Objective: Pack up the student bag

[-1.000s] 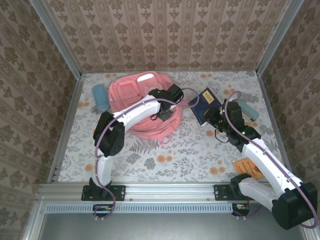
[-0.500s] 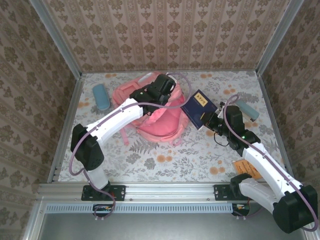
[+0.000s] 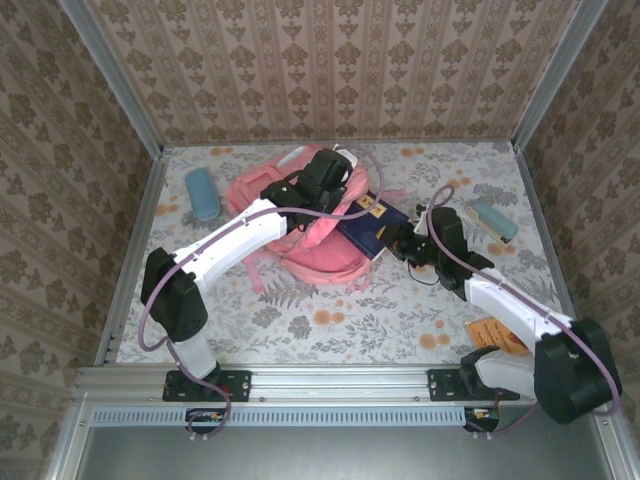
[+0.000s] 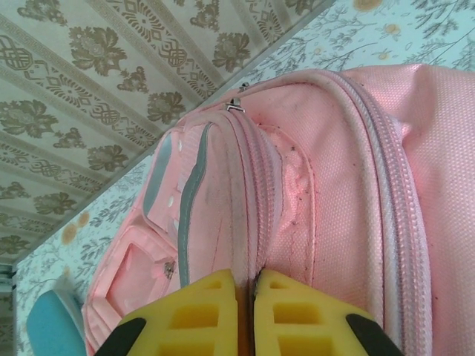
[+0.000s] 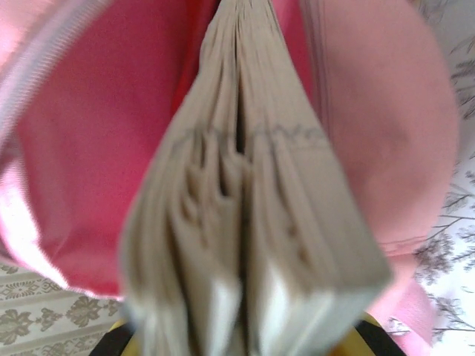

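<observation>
Holding student bag (image 3: 318, 252) rim pinched shut in my left tool (image 4: 252, 295) | right tool (image 3: 409, 243) clamps blue book (image 3: 366, 223) at bag's mouth | teal case (image 3: 203, 194) by counter's (image 3: 330, 322) left edge, second teal case (image 3: 495, 220) by right edge

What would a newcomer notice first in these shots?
The pink student bag at the middle of the floral table, largest thing in view, with the left gripper pinched shut on its fabric beside a zip. From the right, the right gripper holds a dark blue book with its far end inside the bag's open mouth. A teal case lies left of the bag.
</observation>
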Controlling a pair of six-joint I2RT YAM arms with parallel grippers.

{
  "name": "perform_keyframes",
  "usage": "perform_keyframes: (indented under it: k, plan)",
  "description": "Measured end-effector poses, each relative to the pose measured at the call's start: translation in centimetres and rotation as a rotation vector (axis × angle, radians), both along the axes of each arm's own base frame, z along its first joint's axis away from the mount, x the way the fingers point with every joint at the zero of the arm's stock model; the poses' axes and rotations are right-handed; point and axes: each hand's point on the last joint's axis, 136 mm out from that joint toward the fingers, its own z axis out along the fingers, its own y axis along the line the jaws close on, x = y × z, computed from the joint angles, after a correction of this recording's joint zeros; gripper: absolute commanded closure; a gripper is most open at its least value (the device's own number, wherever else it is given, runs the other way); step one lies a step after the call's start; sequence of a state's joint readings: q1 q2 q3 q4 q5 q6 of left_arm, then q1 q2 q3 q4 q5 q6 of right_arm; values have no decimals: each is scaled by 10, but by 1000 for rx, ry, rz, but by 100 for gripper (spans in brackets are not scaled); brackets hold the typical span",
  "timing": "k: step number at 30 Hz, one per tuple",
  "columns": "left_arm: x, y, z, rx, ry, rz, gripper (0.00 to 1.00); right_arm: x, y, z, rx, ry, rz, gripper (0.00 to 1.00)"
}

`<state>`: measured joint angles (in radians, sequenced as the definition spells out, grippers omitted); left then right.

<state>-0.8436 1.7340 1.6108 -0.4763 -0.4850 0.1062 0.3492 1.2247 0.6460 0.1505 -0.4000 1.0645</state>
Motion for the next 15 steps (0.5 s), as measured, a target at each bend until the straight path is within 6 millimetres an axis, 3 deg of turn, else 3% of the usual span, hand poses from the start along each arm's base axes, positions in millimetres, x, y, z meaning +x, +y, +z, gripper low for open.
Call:
perform_keyframes:
  k: [10, 15]
  plan:
    - [-13, 4, 14, -71, 4, -18, 94, 49, 54, 5, 89, 10, 23, 97]
    - [-16, 3, 17, -84, 8, -29, 96, 75, 72, -8, 95, 10, -20, 98]
